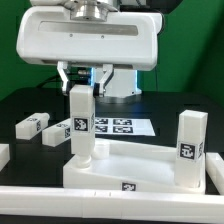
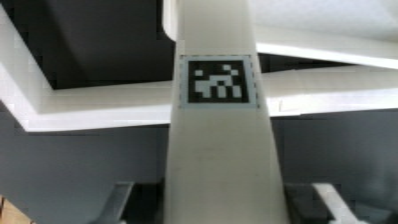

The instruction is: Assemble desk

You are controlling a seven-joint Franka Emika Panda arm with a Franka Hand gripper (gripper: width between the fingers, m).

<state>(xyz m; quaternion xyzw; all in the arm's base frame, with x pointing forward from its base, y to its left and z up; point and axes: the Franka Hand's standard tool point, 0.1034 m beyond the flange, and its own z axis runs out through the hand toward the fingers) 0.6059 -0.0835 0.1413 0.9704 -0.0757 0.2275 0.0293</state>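
Showing black-and-white square tags, the near leg is standing upright at nine o'clock on the desk top, rising between the gripper fingers, held in their grip, far leg standing at three o'clock, two loose legs lying at ten o'clock, marker board lying at twelve.

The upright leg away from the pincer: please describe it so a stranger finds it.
Start at the broad white desk top in front. Two legs stand on it; take the leg at the exterior view's right corner. Unlike the other upright leg, no pincer hangs over it.
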